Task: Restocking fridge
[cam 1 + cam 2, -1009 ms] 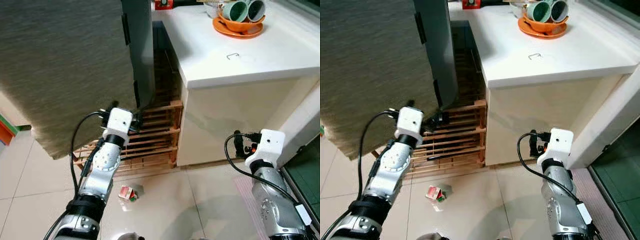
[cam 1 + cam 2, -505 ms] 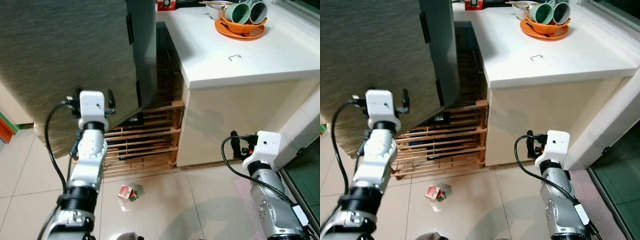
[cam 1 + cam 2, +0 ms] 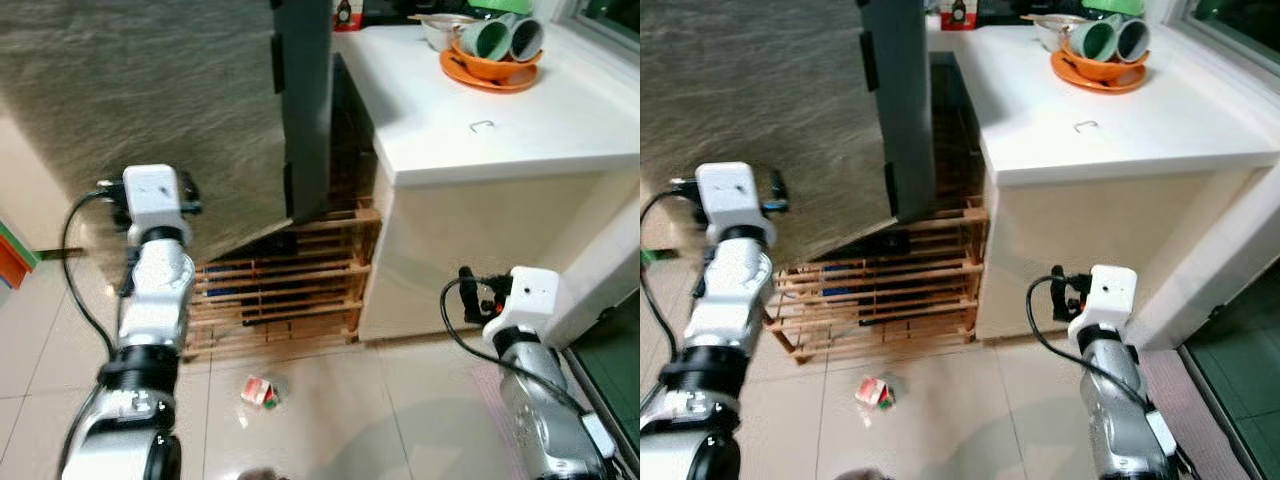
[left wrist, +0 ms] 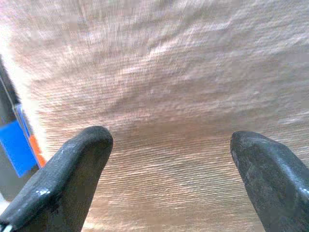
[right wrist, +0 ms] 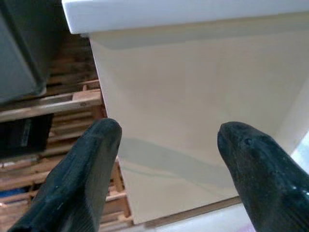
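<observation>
The left gripper [image 4: 166, 186] is held spread and empty against the fridge door [image 3: 150, 110]; the right gripper [image 5: 169, 179], beside the counter [image 3: 1120, 130], is likewise spread. The carton [image 3: 259, 391] lying below the fridge door could be trodden on if overlooked.

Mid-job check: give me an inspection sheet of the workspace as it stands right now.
Surface: white counter, mostly bare; tiled floor.
Job's things: fridge door, grey, textured, stands open.
Clutter: small red-green carton lying on the floor; orange dish holding green cups at the counter's far end.
Grippers: left gripper open, facing the door's face; right gripper open, empty, facing the counter's side.
Cables: black cable looped at the right wrist.
Surroundings: wooden slatted rack under the fridge.
</observation>
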Controlling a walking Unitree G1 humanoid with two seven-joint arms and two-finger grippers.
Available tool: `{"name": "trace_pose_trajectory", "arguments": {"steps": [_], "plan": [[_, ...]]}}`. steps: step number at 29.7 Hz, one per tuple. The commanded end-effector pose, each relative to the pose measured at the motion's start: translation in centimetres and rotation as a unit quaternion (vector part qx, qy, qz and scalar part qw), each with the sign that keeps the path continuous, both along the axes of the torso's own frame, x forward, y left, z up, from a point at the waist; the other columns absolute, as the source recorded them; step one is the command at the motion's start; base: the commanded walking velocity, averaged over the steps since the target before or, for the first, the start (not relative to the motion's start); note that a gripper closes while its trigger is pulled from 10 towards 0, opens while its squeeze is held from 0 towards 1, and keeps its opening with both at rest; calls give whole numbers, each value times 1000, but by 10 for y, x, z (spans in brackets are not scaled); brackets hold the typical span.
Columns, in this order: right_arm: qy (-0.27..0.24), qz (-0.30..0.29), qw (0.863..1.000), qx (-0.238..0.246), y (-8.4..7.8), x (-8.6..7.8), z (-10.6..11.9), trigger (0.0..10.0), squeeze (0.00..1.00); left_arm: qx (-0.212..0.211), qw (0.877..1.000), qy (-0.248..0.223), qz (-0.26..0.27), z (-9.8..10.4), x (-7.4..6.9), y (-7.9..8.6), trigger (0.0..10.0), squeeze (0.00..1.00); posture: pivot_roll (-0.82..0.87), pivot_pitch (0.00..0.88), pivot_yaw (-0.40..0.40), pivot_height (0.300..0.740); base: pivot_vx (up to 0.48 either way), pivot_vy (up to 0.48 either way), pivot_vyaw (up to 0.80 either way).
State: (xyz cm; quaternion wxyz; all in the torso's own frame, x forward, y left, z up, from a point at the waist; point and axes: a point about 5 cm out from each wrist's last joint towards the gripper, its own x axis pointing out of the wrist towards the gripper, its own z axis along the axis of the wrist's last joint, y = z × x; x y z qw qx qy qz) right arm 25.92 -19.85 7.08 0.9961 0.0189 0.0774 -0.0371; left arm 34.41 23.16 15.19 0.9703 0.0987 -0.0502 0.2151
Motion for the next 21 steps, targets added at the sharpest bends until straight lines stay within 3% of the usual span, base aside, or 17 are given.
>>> {"name": "trace_pose_trajectory", "arguments": {"steps": [1, 14, 16, 21], "plan": [[7, -6, 1000, -6, -6, -3, -3, 10000, 0, -4, 1000, 0, -27, 1, 6, -18, 10000, 0, 21, 0, 22, 740, 428, 0, 0], [4, 3, 1000, -3, -2, -2, -2, 10000, 0, 12, 991, 37, -131, -22, -2, -56, 10000, 0, 20, 3, 22, 740, 0, 0, 0], [-1, -3, 1000, -1, -2, 1, 0, 10000, 0, -15, 979, 56, -196, -34, -8, -73, 10000, 0, 22, 4, 23, 740, 0, 0, 0], [-11, -9, 1000, 6, -1, 8, 6, 10000, 0, -42, 964, 80, -248, -50, -20, -85, 10000, 0, 26, 2, 29, 740, 0, 0, 0]]}}
